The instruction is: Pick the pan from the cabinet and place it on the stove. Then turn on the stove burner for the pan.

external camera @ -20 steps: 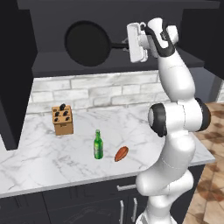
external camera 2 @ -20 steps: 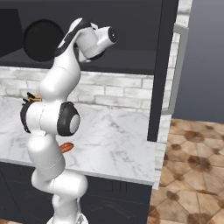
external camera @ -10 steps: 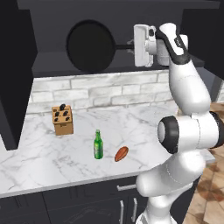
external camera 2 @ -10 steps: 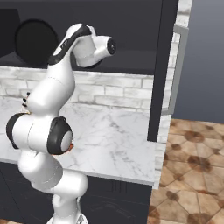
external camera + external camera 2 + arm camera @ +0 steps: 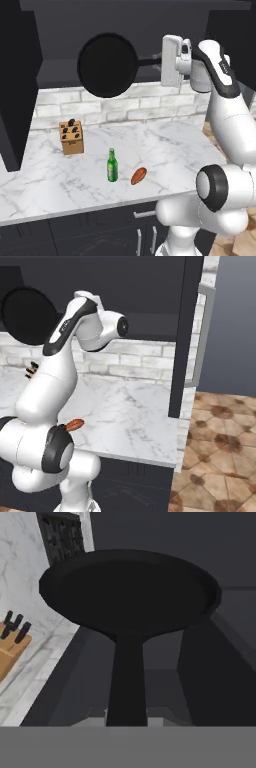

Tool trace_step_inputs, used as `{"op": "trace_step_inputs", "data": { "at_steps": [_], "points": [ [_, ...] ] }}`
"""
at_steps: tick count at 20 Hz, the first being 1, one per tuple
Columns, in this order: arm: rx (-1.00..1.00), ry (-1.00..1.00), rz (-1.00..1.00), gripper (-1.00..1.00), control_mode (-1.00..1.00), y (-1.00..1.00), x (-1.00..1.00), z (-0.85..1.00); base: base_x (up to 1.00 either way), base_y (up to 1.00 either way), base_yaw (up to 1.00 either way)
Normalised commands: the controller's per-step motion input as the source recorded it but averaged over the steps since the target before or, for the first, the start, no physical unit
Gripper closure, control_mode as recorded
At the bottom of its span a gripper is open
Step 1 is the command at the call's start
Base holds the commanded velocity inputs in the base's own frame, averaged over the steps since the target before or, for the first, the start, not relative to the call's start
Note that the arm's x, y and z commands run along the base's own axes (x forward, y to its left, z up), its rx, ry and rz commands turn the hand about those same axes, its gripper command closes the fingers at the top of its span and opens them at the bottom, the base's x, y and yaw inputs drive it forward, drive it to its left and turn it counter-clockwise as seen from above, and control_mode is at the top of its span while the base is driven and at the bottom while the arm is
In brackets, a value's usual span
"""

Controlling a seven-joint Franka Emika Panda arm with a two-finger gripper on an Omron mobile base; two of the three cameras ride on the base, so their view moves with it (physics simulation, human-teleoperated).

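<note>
High above the marble counter [image 5: 165, 145], in front of the open cabinet [image 5: 20, 75], gripper [image 5: 161, 62] closed narrow on the thin handle of the pan [image 5: 107, 65], jaws nearly together around it. Pan held in the air with no support under it, handle pointing toward the hand, round black disc turned to face the left base camera; all black, shallow, dark inside in the hand view [image 5: 130, 592]. Well below the pan on the counter: knife block [image 5: 71, 136], green bottle [image 5: 112, 166], and a small orange-brown food item [image 5: 139, 175] just beside the bottle. Compared with one second ago, carried further out from the cabinet, seen larger, with the arm swung more to the right.
</note>
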Motion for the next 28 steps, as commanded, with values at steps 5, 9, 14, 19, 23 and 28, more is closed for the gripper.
{"op": "trace_step_inputs", "data": {
  "at_steps": [5, 9, 14, 19, 23, 28],
  "points": [
    [-0.01, -0.05, 0.0, 1.0, -1.0, 0.0, -0.73, -0.01, 0.0, 0.0, 0.0],
    [-0.03, 0.0, 0.0, 1.0, -1.0, 0.0, -0.58, -0.16, 0.0, 0.0, 0.0],
    [-0.04, 0.0, 0.0, 1.0, -1.0, 0.0, -0.5, -0.22, 0.0, 0.0, 0.0],
    [-0.04, 0.0, 0.0, 1.0, -1.0, 0.0, -0.5, -0.31, 0.0, 0.0, 0.0],
    [-0.01, 0.0, 0.0, 1.0, -1.0, 0.0, -0.55, -0.33, 0.0, 0.0, 0.0],
    [0.0, 0.0, 0.0, 1.0, -1.0, 0.0, -0.57, -0.24, 0.0, 0.0, 0.0]
  ]
}}
